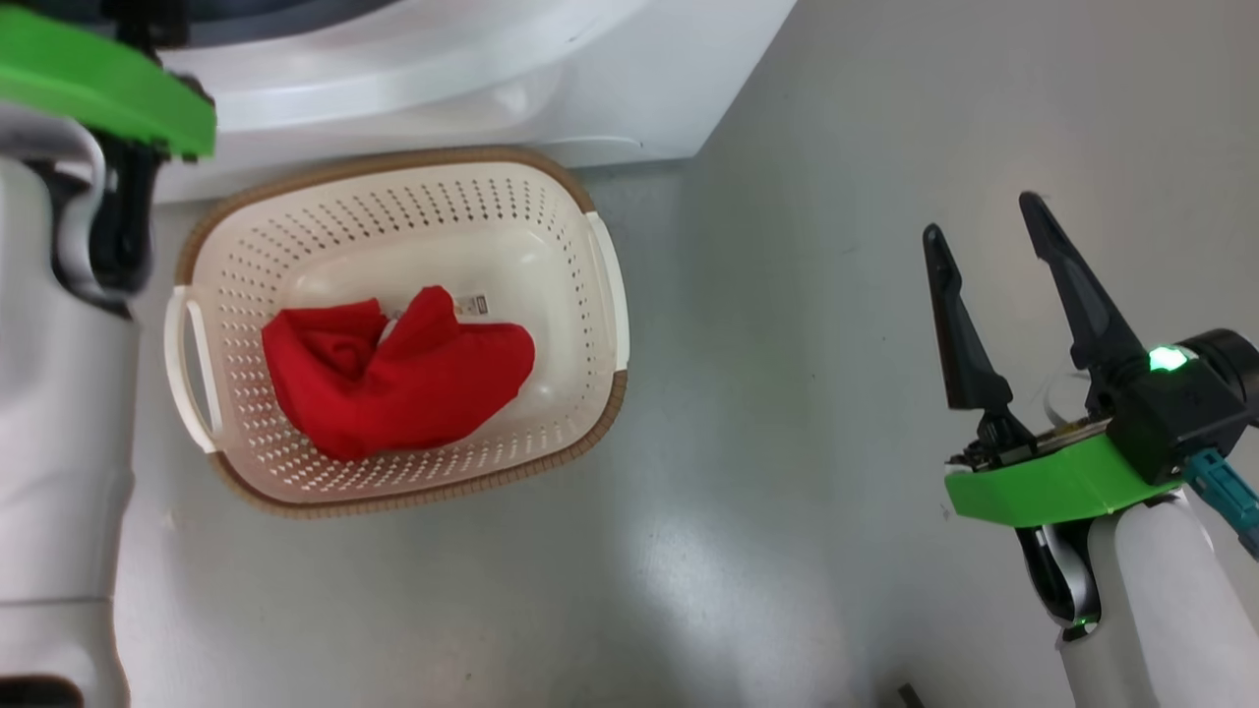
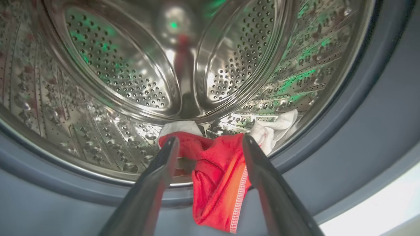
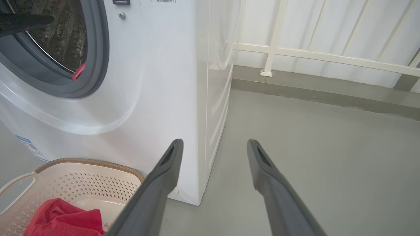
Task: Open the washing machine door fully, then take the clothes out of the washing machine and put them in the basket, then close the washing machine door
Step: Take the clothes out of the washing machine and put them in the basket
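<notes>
Closest to us in the head view is our left forearm [image 1: 59,413], a pale column down the left edge with a green plate at its top. Just to its right the basket [image 1: 531,226] sits on the grey floor [image 1: 787,442], right in front of the foot of the washing machine [image 1: 492,88]. One bundle of the clothes [image 1: 393,383] lies crumpled in the basket's bottom, bright red, towards the left side. Well to the right, over bare floor, our right gripper [image 1: 982,216] points up the view, its two dark fingers spread wide with nothing between them.

Along our left wrist, the left gripper [image 2: 210,139] is at the mouth of the steel drum [image 2: 115,65]. Its fingers stand wide apart. A red garment [image 2: 216,177] with white stitching along its hem hangs between them, draped from the drum's lip over the grey gasket [image 2: 361,114]. It is not pinched, and we cannot tell whether either finger touches it. A white piece of cloth [image 2: 275,129] lies just right of it inside the drum.

Along our right wrist, from the left, we see the machine's round opening with a sliver of red at the gasket and the basket below it. Then come the machine's white side, open floor, and a white railing [image 3: 295,54] along the far wall.
</notes>
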Motion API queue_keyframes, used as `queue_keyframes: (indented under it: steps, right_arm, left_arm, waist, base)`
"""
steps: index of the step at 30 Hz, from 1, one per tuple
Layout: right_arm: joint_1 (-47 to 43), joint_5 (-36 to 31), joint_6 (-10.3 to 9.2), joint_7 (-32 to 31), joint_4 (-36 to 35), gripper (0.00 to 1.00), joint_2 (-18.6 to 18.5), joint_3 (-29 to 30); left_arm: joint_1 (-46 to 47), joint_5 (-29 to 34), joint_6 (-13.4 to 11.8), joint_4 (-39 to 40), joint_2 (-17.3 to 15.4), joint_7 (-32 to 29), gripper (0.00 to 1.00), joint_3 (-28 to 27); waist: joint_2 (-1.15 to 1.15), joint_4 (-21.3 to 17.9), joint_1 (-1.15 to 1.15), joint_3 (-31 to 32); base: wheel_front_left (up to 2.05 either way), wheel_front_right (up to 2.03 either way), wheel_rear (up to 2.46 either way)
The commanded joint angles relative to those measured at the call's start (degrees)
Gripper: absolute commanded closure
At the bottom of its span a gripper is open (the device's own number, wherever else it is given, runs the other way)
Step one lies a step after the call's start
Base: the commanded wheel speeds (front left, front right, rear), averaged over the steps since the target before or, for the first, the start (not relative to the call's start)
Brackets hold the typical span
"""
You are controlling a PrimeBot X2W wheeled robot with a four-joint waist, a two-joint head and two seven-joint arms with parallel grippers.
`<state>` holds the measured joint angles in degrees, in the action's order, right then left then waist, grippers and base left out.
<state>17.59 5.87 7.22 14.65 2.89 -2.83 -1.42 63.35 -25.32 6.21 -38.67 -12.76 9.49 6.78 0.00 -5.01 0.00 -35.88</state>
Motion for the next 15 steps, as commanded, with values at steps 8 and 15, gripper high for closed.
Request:
queue_keyframes:
  steps: [8, 15]
  right_arm:
    - [0.60, -0.99, 0.26, 0.35, -1.23, 0.00, -0.05, -2.24]
    - [0.79, -1.01, 0.26, 0.35, -0.72, 0.00, -0.05, -2.49]
  left_arm:
    - [6.84, -5.86, 1.21, -4.97, -2.95, -8.26, 0.00, 2.20]
    - [10.18, -10.76, 1.26, -5.36, -4.21, -15.71, 0.00, 8.86]
  waist:
    - [0.00, -0.87, 0.00, -1.31]
    - [0.00, -1.20, 0.00, -1.77]
  base:
    - [0.00, 0.00, 0.00]
    - [0.00, 0.00, 0.00]
